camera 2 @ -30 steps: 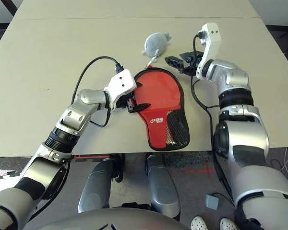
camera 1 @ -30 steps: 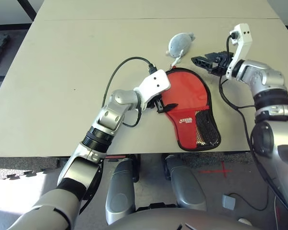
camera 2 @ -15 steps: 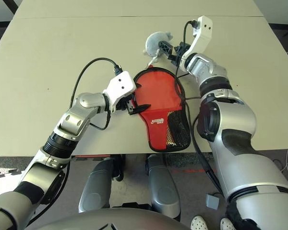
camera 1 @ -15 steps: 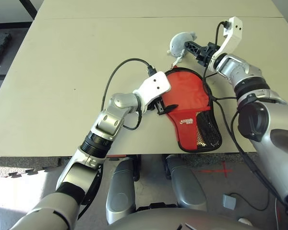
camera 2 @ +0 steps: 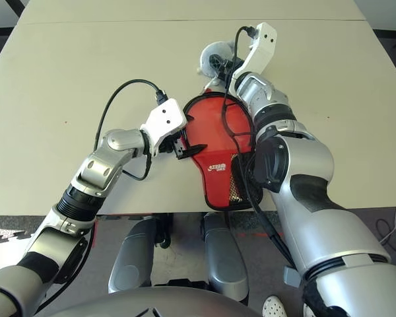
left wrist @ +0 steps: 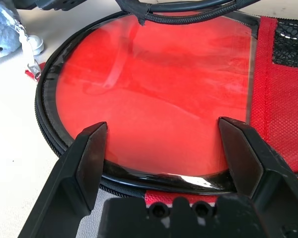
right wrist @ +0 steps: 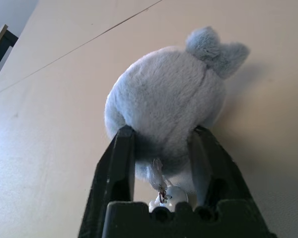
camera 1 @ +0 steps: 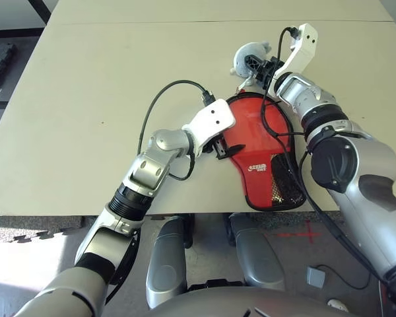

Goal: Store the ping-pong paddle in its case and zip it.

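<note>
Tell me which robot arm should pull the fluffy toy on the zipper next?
Probably the right: its gripper has its fingers on both sides of the grey toy. The left gripper is over the edge of the case.

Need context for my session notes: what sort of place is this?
Probably a robotics lab or test room: a large plain work table with a visible seam, foam floor mats with interlocking edges, and red tape marking the floor.
</note>
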`<control>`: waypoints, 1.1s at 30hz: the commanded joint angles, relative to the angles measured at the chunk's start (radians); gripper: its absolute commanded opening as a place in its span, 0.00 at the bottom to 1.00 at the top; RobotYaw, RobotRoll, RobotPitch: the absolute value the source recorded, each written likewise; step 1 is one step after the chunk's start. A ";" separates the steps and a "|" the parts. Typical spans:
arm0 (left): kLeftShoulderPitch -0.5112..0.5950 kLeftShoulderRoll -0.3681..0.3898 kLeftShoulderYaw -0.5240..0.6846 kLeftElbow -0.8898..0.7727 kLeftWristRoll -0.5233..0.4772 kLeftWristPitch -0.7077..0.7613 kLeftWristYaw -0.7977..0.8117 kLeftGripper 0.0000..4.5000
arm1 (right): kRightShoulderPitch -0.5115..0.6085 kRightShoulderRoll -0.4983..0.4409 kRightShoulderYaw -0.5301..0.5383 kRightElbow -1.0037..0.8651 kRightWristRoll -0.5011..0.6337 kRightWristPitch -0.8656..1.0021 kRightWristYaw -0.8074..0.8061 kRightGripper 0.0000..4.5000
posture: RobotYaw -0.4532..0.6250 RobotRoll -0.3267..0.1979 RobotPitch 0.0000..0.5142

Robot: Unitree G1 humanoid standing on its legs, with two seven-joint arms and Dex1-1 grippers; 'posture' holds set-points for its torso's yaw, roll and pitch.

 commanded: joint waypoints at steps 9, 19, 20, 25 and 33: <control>0.027 0.021 -0.078 0.087 0.032 0.048 0.000 1.00 | 0.045 -0.101 0.026 0.001 -0.065 -0.026 0.039 0.00 | 0.38 0.62 0.63; 0.000 -0.001 -0.108 0.139 0.033 0.025 -0.002 1.00 | 0.108 -0.276 0.082 -0.047 -0.099 0.000 0.194 0.00 | 0.32 0.62 0.61; -0.004 -0.003 -0.111 0.150 0.034 0.020 -0.004 1.00 | 0.115 -0.291 0.087 -0.054 -0.099 0.005 0.210 0.00 | 0.31 0.62 0.61; -0.022 -0.018 -0.117 0.196 0.038 -0.007 -0.009 1.00 | 0.157 -0.373 0.106 -0.107 -0.100 0.040 0.286 0.00 | 0.29 0.62 0.60; -0.060 -0.046 -0.111 0.280 0.042 -0.046 -0.012 1.00 | 0.286 -0.530 0.176 -0.297 -0.097 0.219 0.499 0.00 | 0.25 0.62 0.58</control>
